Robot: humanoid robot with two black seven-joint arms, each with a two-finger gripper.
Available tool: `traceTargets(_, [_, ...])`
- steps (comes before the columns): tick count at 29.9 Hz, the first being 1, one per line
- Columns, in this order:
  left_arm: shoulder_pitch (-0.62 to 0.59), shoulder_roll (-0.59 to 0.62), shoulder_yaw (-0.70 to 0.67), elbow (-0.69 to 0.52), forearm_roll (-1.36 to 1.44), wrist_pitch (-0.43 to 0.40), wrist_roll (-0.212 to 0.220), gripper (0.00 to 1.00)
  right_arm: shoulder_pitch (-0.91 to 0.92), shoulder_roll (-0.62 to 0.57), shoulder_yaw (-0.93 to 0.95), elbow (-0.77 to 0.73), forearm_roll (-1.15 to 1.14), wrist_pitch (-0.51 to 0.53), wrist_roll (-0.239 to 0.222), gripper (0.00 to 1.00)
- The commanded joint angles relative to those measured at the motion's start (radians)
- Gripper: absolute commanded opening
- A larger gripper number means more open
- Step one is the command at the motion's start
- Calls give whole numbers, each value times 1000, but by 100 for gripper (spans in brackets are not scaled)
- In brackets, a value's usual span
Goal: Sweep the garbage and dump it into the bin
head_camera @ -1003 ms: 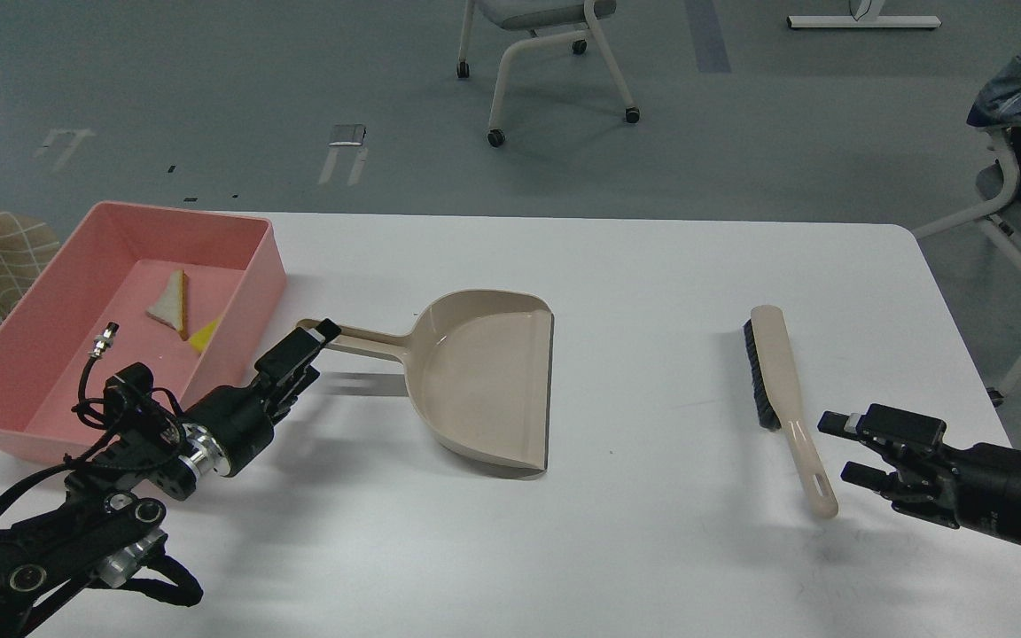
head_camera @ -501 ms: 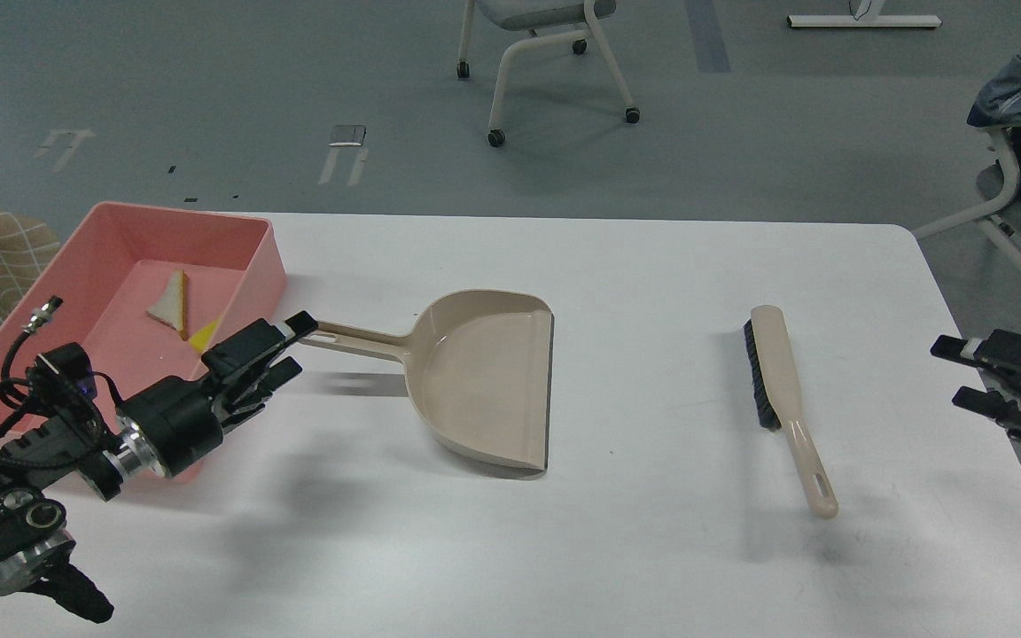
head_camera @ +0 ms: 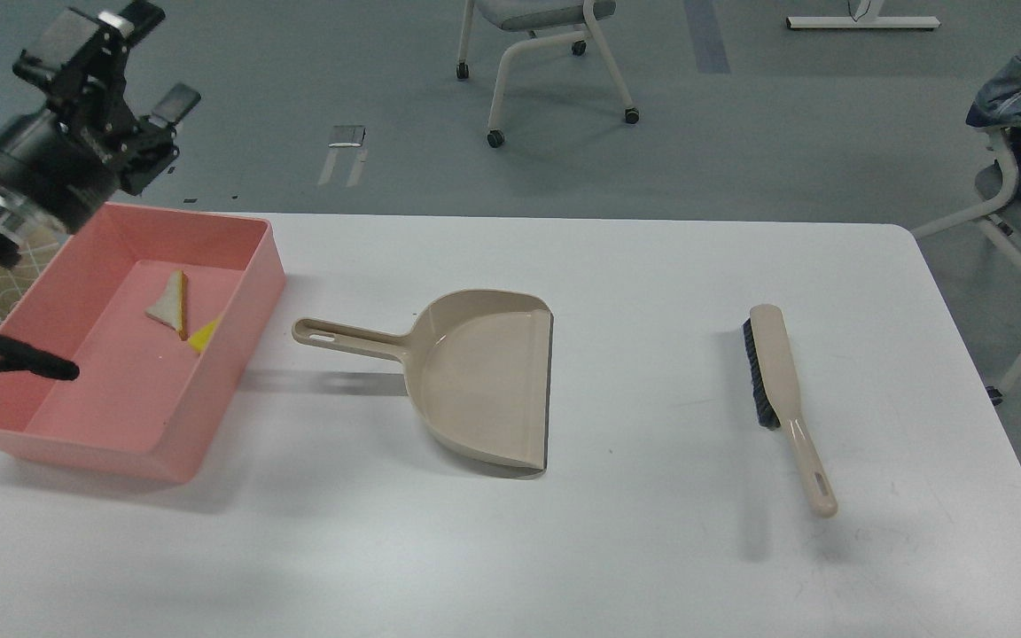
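Landmark: the bin (head_camera: 236,292), pink, at the table's (head_camera: 652,549) left end.

Garbage: 2 scraps lie on the floor of the bin, well inside its walls. The slice (head_camera: 170,303) is thin and whitish with a brown edge; the yellow piece (head_camera: 205,335) lies just right of it, near the right wall. Both judged light and soft, the slice likely to crumble if pinched. Neither is on the table, so the dumping appears done.

Left gripper (head_camera: 151,58): raised above and behind the bin's far left corner, fingers apart, holding nothing. Right gripper: not visible.

Other items: dustpan (head_camera: 484,381) lies right of the bin, handle pointing at it, apart from its wall, pan empty. Brush (head_camera: 781,390) lies well right of the dustpan. Both stiff plastic; take by the handles. Nothing obstructs either.
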Motion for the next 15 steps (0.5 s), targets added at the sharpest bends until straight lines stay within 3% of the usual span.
traceTargets(1, [-106,-70,4,90,-13,-7,31,100,114,142,18,-118,9,0,-20,93])
traceTargets(9, [-239,-232,-10,183,-14,2,50,99,263,443,34,-348,27,0,-18,93])
traceTargets(15, [-279,-306,-3,188,-14,80,53,99,276,550,34,-383,27,0,-15,96])
